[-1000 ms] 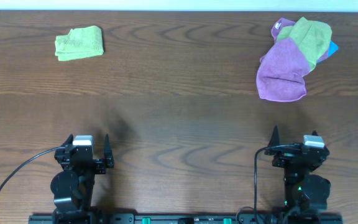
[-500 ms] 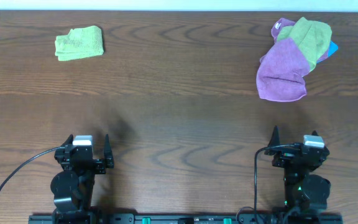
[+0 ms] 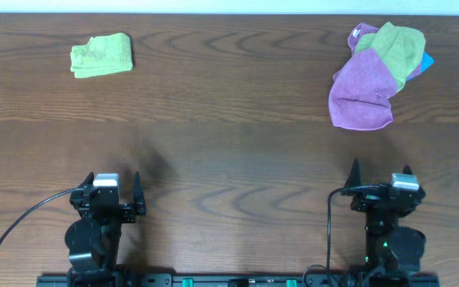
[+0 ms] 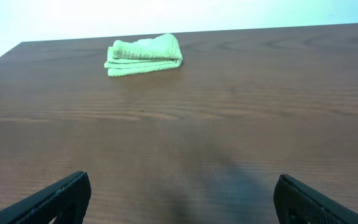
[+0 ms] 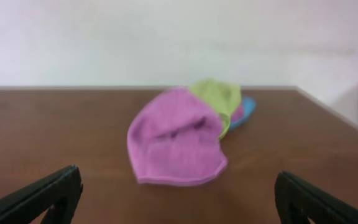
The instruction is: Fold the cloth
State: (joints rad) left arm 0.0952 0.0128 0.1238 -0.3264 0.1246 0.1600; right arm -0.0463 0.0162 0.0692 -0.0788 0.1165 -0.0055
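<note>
A: Cloth?
B: Purple cloth [image 3: 361, 96] lies crumpled at the far right of the table [image 3: 229, 143]. A lime-green cloth [image 3: 397, 44] lies over its far part, and a blue cloth [image 3: 427, 61] peeks out beside.
A: Claws?
B: Left gripper [image 3: 113, 179] and right gripper [image 3: 379, 169] both have jaws wide, holding and touching nothing. They sit at the near edge, well apart from the cloth.
A: Else?
B: Folded green cloth [image 3: 102, 55], far left.

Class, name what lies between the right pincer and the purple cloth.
Only bare tabletop separates the right pincer from the purple cloth, shown in the overhead view.
</note>
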